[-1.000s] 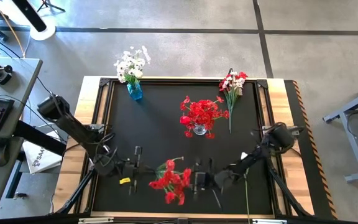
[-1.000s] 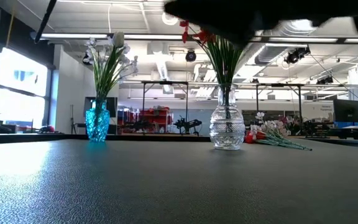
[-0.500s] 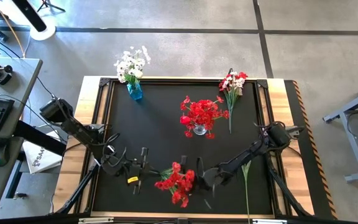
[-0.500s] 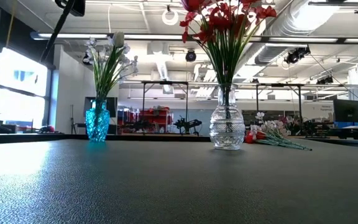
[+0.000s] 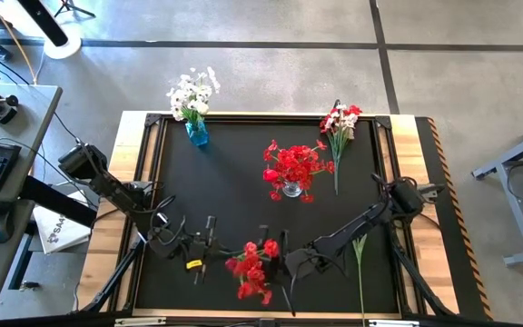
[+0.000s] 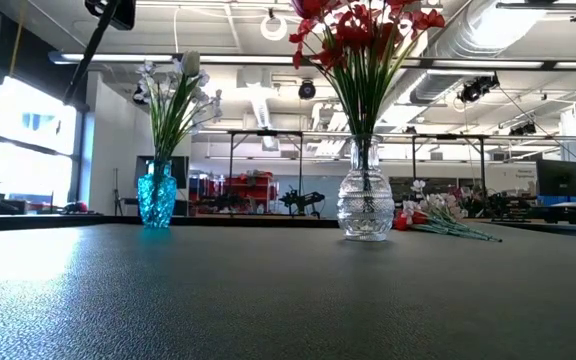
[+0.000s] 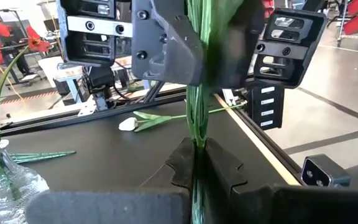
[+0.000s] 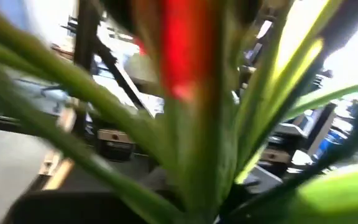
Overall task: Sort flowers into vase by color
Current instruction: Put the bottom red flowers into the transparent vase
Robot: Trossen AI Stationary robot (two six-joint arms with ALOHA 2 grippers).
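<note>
A: Start with the high view. Where is the red bunch (image 5: 252, 270)?

B: Low in the frame, just left of centre, over the near edge of the black table (image 5: 234, 182). The left hand (image 5: 214, 245) sits just to its left and the right hand (image 5: 291, 263) just to its right, so the blossoms lie between the two.

A: Are the hands closed?

B: The left hand is clamped shut on the stems. The right hand touches the bunch, but I cannot tell whether it grips.

A: What else is on the table?

B: A clear vase of red flowers (image 5: 291, 169) near the middle, a blue vase of white flowers (image 5: 193, 102) at the upper left corner, a mixed red and white bunch (image 5: 339, 127) lying at the upper right, and a single stem (image 5: 360, 272) lying at the lower right.

A: And the low view?

B: The blue vase (image 6: 157, 196) stands left, the clear vase (image 6: 365, 205) at centre, and the mixed bunch (image 6: 443, 220) lies right of it. Part of the left hand shows at the top left edge.

A: Left wrist view?

B: Green stems (image 7: 197, 118) run up the centre, pinched between the left hand's fingers (image 7: 182, 163) at the bottom, with the right hand (image 7: 191, 46) around them at the top.

A: Right wrist view?

B: Only blurred green stems (image 8: 216, 143) and a red blossom (image 8: 182, 50) right against the camera.
</note>
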